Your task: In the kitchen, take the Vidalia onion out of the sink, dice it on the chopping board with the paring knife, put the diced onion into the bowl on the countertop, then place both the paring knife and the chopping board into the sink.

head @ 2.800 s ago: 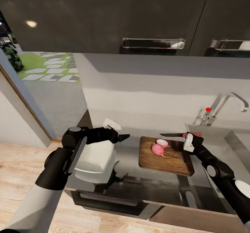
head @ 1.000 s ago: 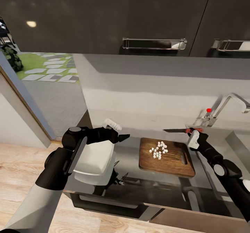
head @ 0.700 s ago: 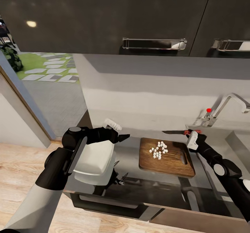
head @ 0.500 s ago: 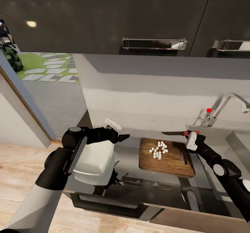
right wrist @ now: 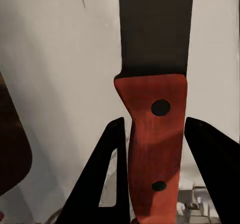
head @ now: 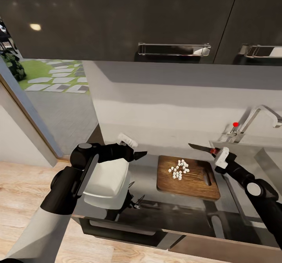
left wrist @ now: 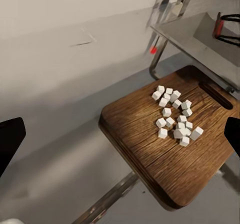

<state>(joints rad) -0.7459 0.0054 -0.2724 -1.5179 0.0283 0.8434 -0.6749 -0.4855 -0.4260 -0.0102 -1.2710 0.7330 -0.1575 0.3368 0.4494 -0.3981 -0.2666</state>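
The dark-brown chopping board (head: 196,182) lies on the glossy countertop (head: 145,188), with several small white cubes of diced onion (head: 179,169) on it. The same board (left wrist: 165,154) and dice (left wrist: 175,121) appear in the left wrist view. My right gripper (head: 218,155) hangs above the board's far right corner, shut on the red handle of the paring knife (head: 200,148), whose blade points left. Up close, the knife handle (right wrist: 154,134) sits between the fingers (right wrist: 111,169). My left gripper (head: 140,154) is open and empty, above the white bowl (head: 105,181) left of the board.
The sink (head: 270,159) with its chrome tap (head: 256,116) lies right of the board. A grey wall rises behind the countertop, with black upper cabinets (head: 117,20) above. The counter's front edge runs just below the bowl and board.
The onion halves seen 2.8 s ago are now small white cubes. In the last half second my right gripper has carried the knife a little rightward, toward the sink, tilting the blade. The left arm is still.
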